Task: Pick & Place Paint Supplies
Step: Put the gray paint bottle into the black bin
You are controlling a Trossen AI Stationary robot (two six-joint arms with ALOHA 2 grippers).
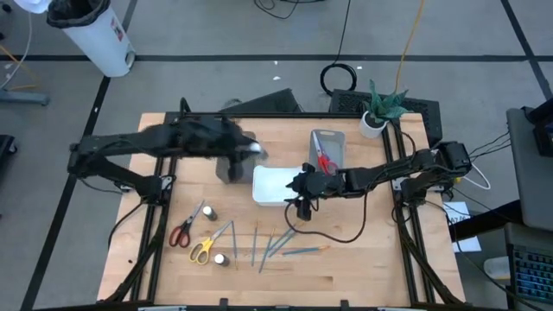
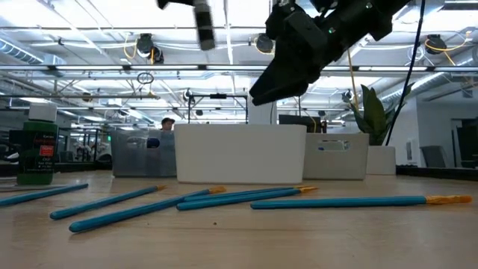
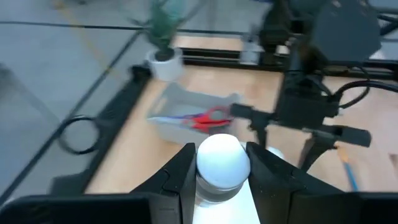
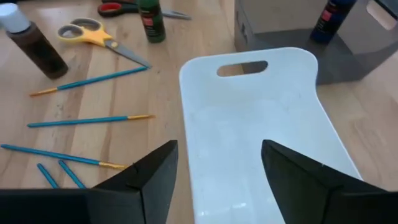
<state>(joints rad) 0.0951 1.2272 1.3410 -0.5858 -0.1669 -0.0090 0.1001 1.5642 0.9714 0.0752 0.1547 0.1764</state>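
My left gripper (image 1: pixel 245 149) is shut on a paint bottle with a white cap (image 3: pixel 222 160), held in the air beside the dark grey tray (image 1: pixel 231 170). That tray holds another dark bottle (image 4: pixel 329 18). My right gripper (image 1: pixel 301 197) is open and empty above the near right part of the white tray (image 1: pixel 270 185), with its fingers on either side of the tray's floor in the right wrist view (image 4: pixel 217 180). On the table lie red scissors (image 1: pixel 181 231), yellow scissors (image 1: pixel 202 250), two bottles (image 1: pixel 210 212) (image 1: pixel 221 259) and several blue brushes (image 1: pixel 275 244). My left gripper pinches the bottle just below its white cap (image 3: pixel 217 186), between its two fingers (image 3: pixel 177 177). The cap end points back toward the wrist camera. The bottle's body is partly hidden behind the cap. The bottle is lifted clear of the table.
A light grey tray (image 1: pixel 328 149) with red-handled scissors (image 3: pixel 208 118) stands at the far right of the trays. A potted plant (image 1: pixel 380 108) stands at the table's far right corner. Bare wood lies near the front right.
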